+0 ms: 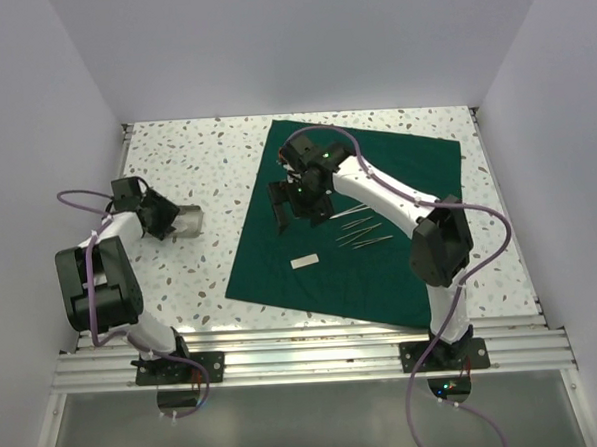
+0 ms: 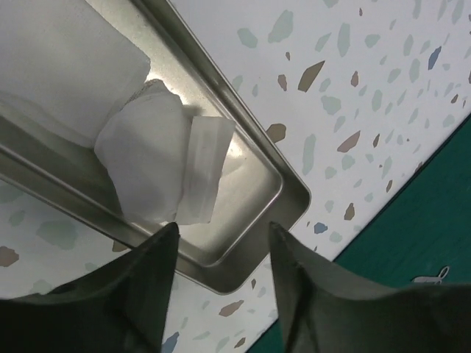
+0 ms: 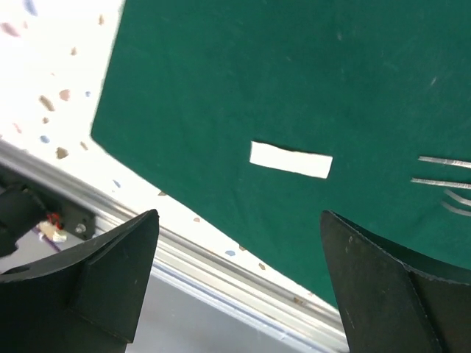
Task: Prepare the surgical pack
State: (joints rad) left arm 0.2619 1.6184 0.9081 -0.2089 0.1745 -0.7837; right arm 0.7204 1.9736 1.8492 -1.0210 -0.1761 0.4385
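The left claw [image 2: 222, 232] hovers over a corner of the small steel tray [image 2: 294, 195], fingers parted and nothing between them. The tray holds crumpled white gauze [image 2: 147, 158] and sits on the speckled counter [image 1: 195, 159] near the green drape [image 3: 243, 73]. Above the spread drape, the right claw [image 3: 239, 217] hangs wide open and empty over a flat gauze strip [image 3: 291, 159]. Slim steel instruments [image 1: 364, 232] lie alongside, apparently gathered for wrapping.

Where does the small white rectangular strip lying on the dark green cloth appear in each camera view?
Top external: the small white rectangular strip lies on the dark green cloth drape, in its near left part.
Left wrist: not in it.
Right wrist: near the picture's centre.
Shared landmark: the drape's edge against the speckled table.
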